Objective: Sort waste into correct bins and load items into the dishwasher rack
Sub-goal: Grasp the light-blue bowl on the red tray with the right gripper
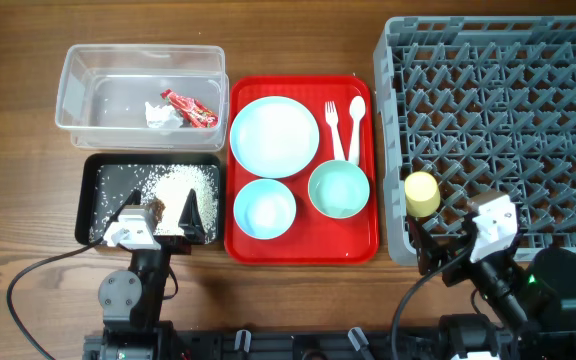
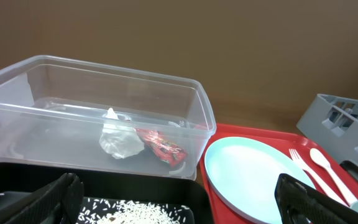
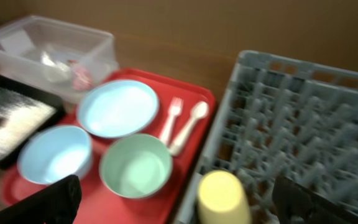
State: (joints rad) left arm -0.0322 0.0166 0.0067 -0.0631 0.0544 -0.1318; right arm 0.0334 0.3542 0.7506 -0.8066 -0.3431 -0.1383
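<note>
Two grippers of yours, both spread wide and empty
Left gripper [image 2: 180,202] over the black rectangular tray [image 2: 104,185]; right gripper [image 3: 178,202] facing the small yellow cup [image 3: 224,198]

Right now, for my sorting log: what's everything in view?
clear tub: 1, clear, far left
wrapper: 1, red, in tub
tissue: 1, white, in tub
black tray: 1, black, near left
rice scraps: many, white, black tray
red tray: 1, red, centre
plate: 1, light blue, red tray
blue bowl, mint bowl: 2, red tray
fork, spoon: 2, white, red tray
cup: 1, yellow, in rack
rack: 1, grey, right
left end effector, right end effector: 2, black, open, near edge
</note>
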